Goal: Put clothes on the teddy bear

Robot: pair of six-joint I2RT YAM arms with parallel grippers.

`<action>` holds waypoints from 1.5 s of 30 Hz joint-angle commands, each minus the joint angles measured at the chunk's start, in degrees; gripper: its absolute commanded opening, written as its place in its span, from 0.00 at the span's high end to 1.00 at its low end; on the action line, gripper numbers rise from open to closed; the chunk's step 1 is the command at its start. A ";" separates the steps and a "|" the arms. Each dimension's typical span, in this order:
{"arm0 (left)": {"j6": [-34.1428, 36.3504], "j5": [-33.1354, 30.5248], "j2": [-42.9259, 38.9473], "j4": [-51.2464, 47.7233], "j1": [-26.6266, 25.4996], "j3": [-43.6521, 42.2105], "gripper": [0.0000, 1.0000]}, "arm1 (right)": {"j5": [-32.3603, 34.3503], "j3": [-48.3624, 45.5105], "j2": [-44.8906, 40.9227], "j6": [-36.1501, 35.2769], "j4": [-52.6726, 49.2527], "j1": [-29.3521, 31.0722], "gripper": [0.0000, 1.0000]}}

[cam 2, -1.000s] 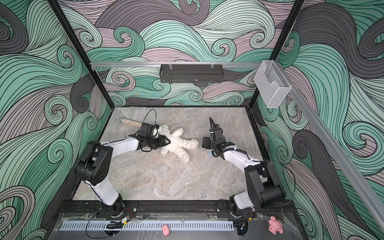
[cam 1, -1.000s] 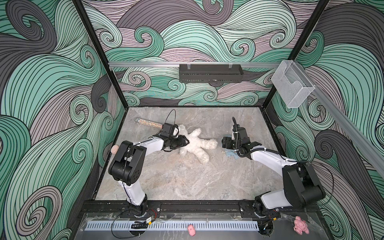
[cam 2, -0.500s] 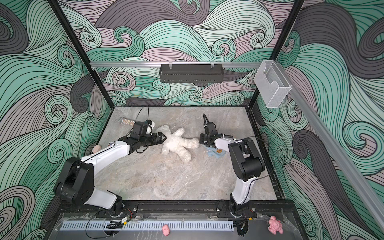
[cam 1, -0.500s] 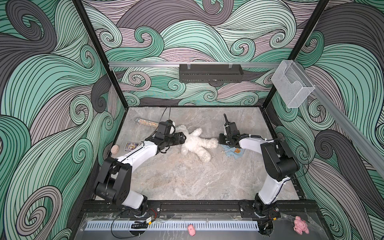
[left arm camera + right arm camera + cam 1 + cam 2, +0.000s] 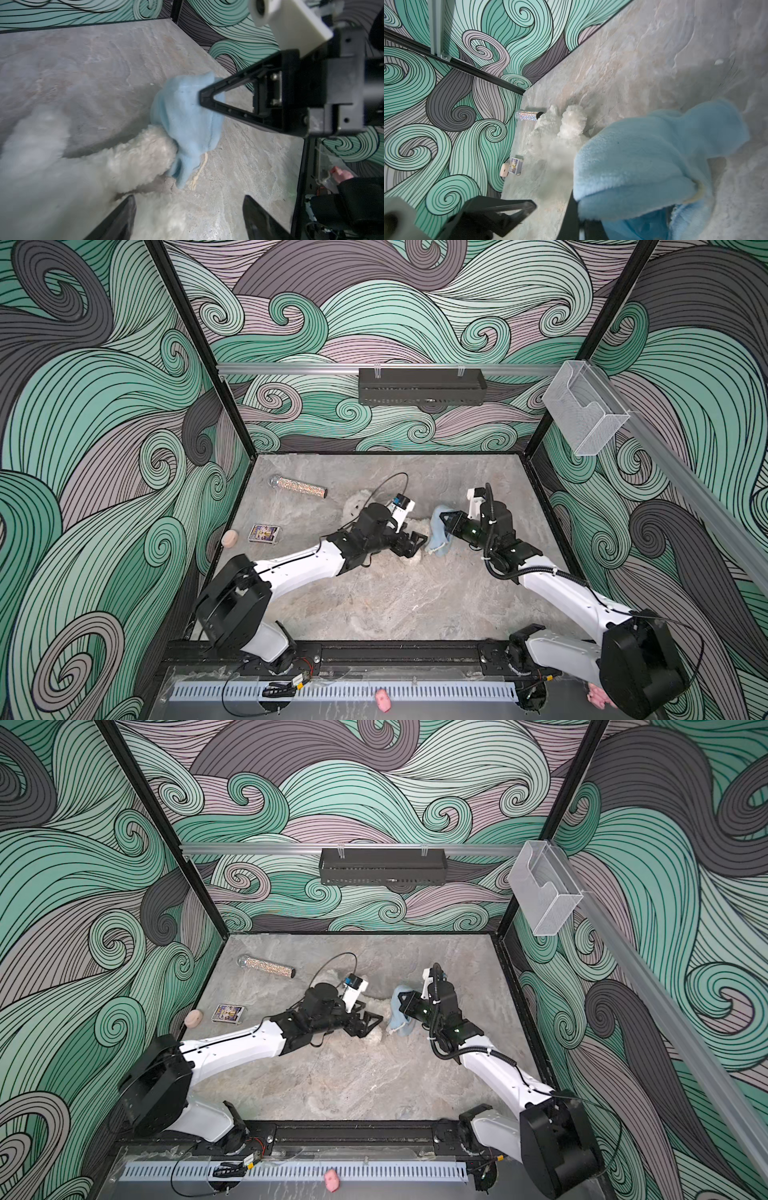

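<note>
While the right end effector (image 5: 443, 517) pinches a pale blue garment (image 5: 436, 534) at centre frame, the left end effector (image 5: 416, 543) hangs spread over the teddy bear (image 5: 135, 162) lying beside it on the bench (image 5: 374, 605).

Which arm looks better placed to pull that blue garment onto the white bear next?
The right, probably. The right fingers pinch the blue garment, holding it at the end of a limb of the teddy bear. The left fingers stand open and hold nothing, beside the bear; they could steady it.
</note>
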 commanded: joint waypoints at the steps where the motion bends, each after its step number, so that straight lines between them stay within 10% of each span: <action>1: 5.46 -1.68 2.99 6.04 -2.66 2.15 0.18 | -3.45 -0.01 -0.15 7.36 4.95 0.76 0.97; 19: -0.28 2.73 14.32 12.94 -0.50 9.74 0.24 | -6.98 -1.07 -3.96 12.68 7.73 1.09 0.97; 26: -6.64 9.14 14.96 14.52 1.85 10.66 0.73 | -6.71 -0.91 -4.22 12.85 7.41 1.17 0.94; 34: -21.10 16.28 2.07 6.23 11.88 -0.21 0.98 | -6.92 6.43 -4.31 -1.70 -4.69 1.49 0.33; 45: -22.25 16.33 -26.39 -21.64 31.44 -10.29 1.00 | -2.54 9.80 13.41 -20.01 -5.43 4.76 0.06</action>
